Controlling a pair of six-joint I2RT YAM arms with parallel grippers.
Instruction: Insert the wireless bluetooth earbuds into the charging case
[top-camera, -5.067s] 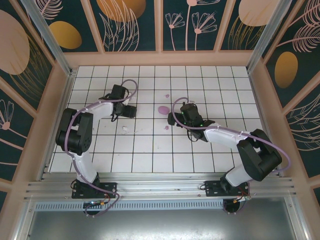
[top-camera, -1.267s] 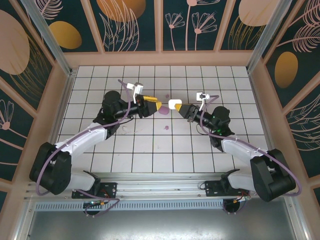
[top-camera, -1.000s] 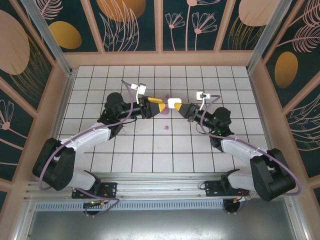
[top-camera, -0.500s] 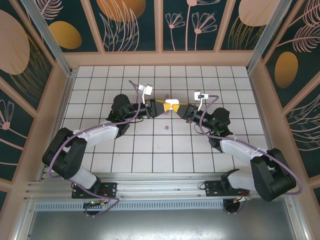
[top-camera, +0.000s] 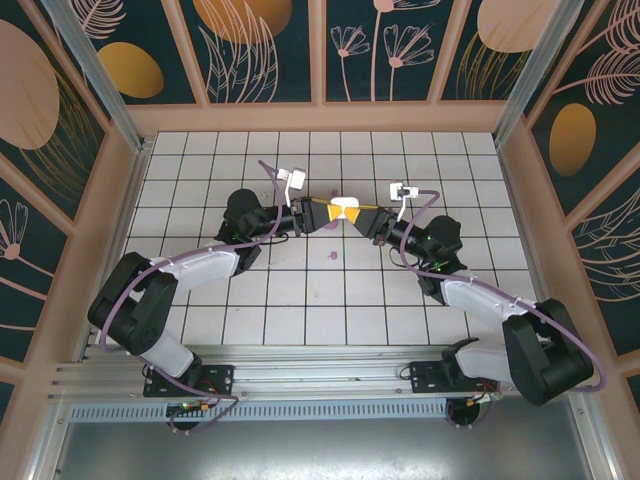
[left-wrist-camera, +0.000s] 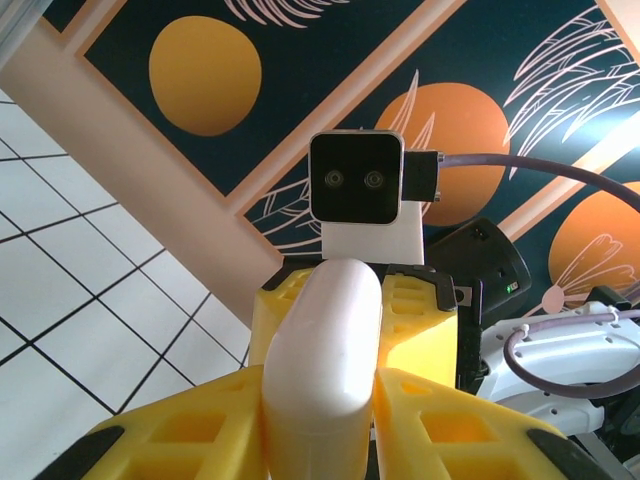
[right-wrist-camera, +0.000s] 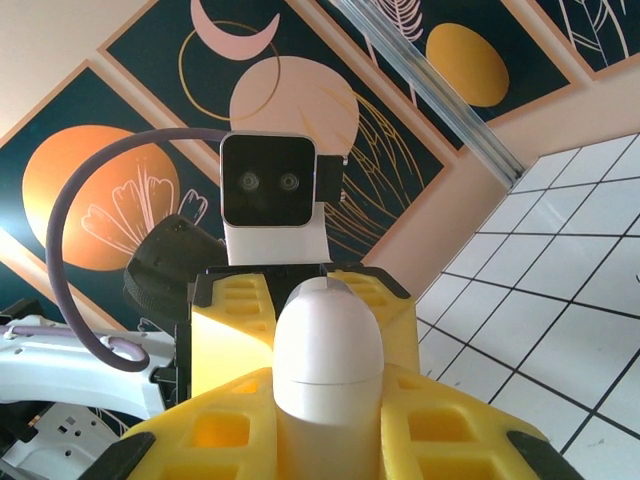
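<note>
A white charging case hangs in mid-air over the middle of the tiled floor, its lid closed, held from both sides. My left gripper comes in from the left and my right gripper from the right. In the left wrist view the case stands between my yellow fingers, which press on both its sides. In the right wrist view the case shows its lid seam, and my right gripper is shut on it. One lilac earbud lies on a tile below the case.
The right wrist camera faces me in the left wrist view, and the left wrist camera faces me in the right wrist view. Wooden walls ring the white tiled floor, and both arms stretch toward its centre.
My left gripper has moved right to the case that my right gripper holds up, and its jaws have closed on it. The right gripper has shifted slightly left.
</note>
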